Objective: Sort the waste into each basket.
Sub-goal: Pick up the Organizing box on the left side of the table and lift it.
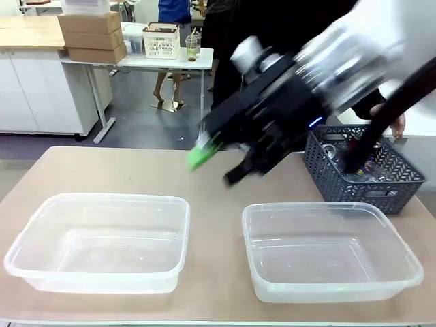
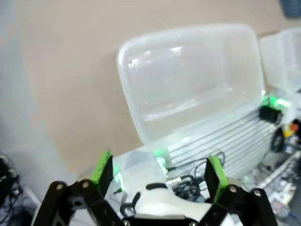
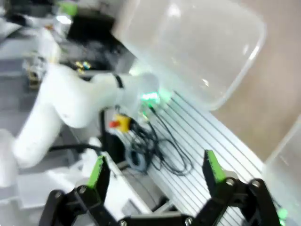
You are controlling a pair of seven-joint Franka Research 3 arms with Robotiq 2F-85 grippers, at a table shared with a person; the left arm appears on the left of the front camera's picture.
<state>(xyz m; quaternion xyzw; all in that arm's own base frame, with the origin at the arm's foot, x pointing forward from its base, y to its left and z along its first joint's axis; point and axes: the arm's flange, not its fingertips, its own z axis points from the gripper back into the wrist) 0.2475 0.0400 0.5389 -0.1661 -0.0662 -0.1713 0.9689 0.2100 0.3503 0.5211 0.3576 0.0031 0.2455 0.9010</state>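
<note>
**Waste in the grey basket, both arms' jaws spread**

The waste (image 1: 334, 151) lies in the dark grey basket (image 1: 381, 187) at the far right of the worktop (image 1: 211, 177). Silver and coloured glints show over the basket's rim, but they are too blurred and too hidden to tell cans from bottles. A dark cable or sleeve crosses in front of them.

Nearer the robot, two clear tubs sit side by side and well apart from each other. The left clear tub (image 1: 102, 199) is at the near left. The right clear tub (image 1: 320, 208) is at the near right, just in front of the basket. Both show bare floors.

The right arm (image 1: 354, 61) reaches in from the right above the worktop, smeared by motion. In the front view one green pad (image 1: 197, 157) is above the gap between the tubs. The right arm's jaws stand spread with nothing between them, and its wrist view shows its pads (image 3: 99, 172) wide apart.

The left arm (image 3: 61, 108) is back at the robot's side. The left arm's jaws are also spread and hold nothing, their pads (image 2: 104, 170) short of the tub, at the near edge of the table.

A person (image 1: 272, 20) in dark clothing stands at the far side
</note>
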